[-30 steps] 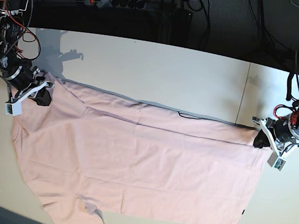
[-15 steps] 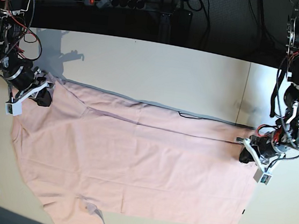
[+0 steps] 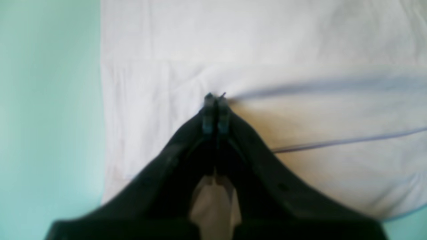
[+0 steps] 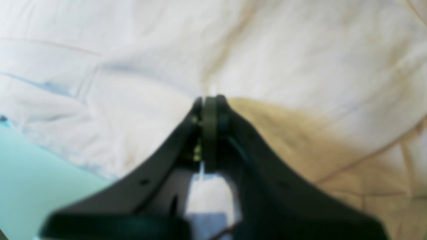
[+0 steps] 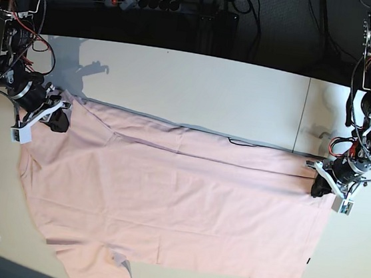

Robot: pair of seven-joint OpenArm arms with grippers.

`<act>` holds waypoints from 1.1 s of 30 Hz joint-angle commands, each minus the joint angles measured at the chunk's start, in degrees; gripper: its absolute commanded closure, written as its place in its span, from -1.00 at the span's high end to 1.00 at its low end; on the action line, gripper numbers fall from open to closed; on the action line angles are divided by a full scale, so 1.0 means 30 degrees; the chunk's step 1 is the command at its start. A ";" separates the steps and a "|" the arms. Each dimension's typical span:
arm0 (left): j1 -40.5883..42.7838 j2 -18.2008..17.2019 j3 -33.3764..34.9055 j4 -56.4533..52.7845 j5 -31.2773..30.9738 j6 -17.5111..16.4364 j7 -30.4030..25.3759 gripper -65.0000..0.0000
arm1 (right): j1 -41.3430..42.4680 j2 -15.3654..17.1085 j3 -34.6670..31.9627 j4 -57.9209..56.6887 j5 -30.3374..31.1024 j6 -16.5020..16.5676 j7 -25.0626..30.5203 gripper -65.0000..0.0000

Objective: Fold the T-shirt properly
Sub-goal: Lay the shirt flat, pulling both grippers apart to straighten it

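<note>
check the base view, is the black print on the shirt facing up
No, the T-shirt shows only plain pink fabric across its whole upper surface, with no black lettering visible.

My base camera looks down on the whole table point(image 5: 198, 87) from above. Each wrist camera peers close along its pincer (blurry) at shirt point(image 5: 171, 204) patches the base view also shows.

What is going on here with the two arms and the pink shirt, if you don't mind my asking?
A two-armed robot is folding a pale pink T-shirt spread on the white table. The right gripper pinches the far corner of the shirt at one end, and the left gripper pinches the far corner at the other end; both wrist views show the jaws shut on cloth. The far edge is already doubled over along a crease, and one sleeve lies flat on the near side.
</note>
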 commanded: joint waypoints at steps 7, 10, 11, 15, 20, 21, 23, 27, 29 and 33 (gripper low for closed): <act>0.3213 -0.0168 0.0066 0.2965 0.0838 0.0299 0.2222 -1.00 | -0.1239 0.0306 0.0000 0.0058 -0.0627 0.0153 -0.1209 -1.00; 0.4386 -0.0168 0.0066 0.3942 0.0940 0.0299 0.2193 -1.00 | -0.1902 0.0372 0.0131 0.0117 -0.0634 0.0160 -0.1202 -1.00; 0.4736 -0.0168 0.0066 0.4226 0.1005 0.0299 0.2171 -1.00 | -0.2113 0.0372 0.0233 0.0160 -0.0627 0.0160 -0.1202 -1.00; 0.5807 -0.0160 -0.0066 0.5246 0.1370 0.0466 0.2171 -1.00 | -0.3016 0.0364 0.0627 0.0590 -0.0466 0.0160 -0.1180 -1.00; 0.7359 -0.0153 -0.0721 0.6470 0.1668 0.0532 0.2164 -1.00 | -0.4269 0.0364 0.0714 0.1508 -0.0138 0.0335 -0.1173 -1.00; 0.7679 -0.0153 -0.0831 0.6761 0.1756 0.0539 0.2157 -1.00 | -0.4503 0.0364 0.0714 0.1756 -0.0146 0.0364 -0.1180 -1.00; 0.8284 -0.0153 -0.0998 0.7366 0.1880 0.0539 0.2157 -1.00 | -0.4918 0.0379 0.0714 0.2259 -0.0138 0.0372 -0.1180 -1.00; 0.9668 -0.0102 -0.1253 0.8604 0.1938 0.1188 0.2149 -1.00 | -0.5712 0.0364 0.0714 0.3359 -0.0146 0.0372 -0.1202 -1.00; 1.0244 0.0058 -0.1450 0.9136 0.2331 0.1231 0.2106 -1.00 | -0.6149 0.0372 0.0714 0.3891 -0.0153 0.0372 -0.1224 -1.00; 1.1140 0.0554 -0.1989 1.0091 0.2783 0.1231 0.2025 -1.00 | -0.7023 0.0415 0.0729 0.4809 -0.0153 0.0372 -0.1268 -1.00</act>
